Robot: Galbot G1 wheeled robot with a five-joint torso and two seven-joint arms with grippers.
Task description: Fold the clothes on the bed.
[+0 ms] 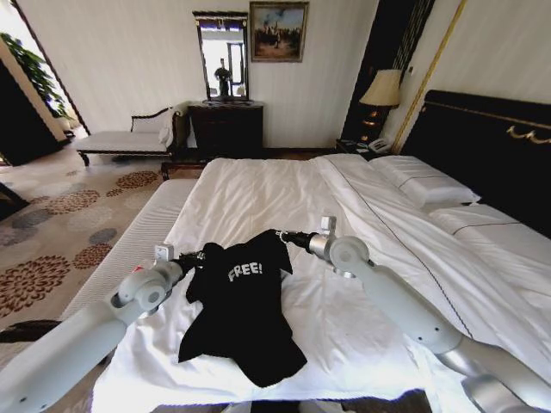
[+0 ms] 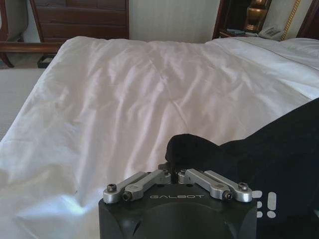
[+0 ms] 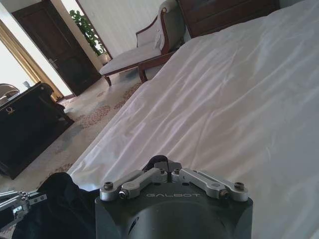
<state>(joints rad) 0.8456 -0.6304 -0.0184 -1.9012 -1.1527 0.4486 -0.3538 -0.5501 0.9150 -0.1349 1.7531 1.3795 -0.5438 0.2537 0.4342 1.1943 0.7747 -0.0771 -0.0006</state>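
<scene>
- The black T-shirt (image 1: pixel 241 314) with white "FREE!" lettering is hanging over the near part of the bed (image 1: pixel 284 194), held up at its two top corners so the chest print is facing the robot and the lower part is draping down onto the white duvet (image 1: pixel 344 335).
- Its bottom edge is lying crumpled on the duvet near the foot of the bed, skewed toward the robot's right.
- The left end effector (image 1: pixel 191 258) is gripping the shirt's top corner on the robot's left; in the left wrist view its fingers are pinched together on a fold of black cloth (image 2: pixel 189 147), and more of the shirt is spreading out beside it.
- The right end effector (image 1: pixel 282 235) is clamping the opposite top corner, its fingers closed on a small tuft of dark fabric (image 3: pixel 160 162) in the right wrist view.
- Both arms are reaching in from the near corners of the bed, with the shirt stretched between them.
- The right wrist view is also catching the left end effector (image 3: pixel 20 201) farther off, next to a dark mass of shirt.
- Beyond the shirt, the duvet is lying wrinkled up toward the white pillows (image 1: pixel 430 185) and the dark headboard (image 1: pixel 491 146).
- Farther back, a bench (image 1: pixel 129 138) with a white cushion and a dark dresser (image 1: pixel 225 127) are standing against the wall, and a lamp (image 1: pixel 381 93) is sitting beside the headboard.
</scene>
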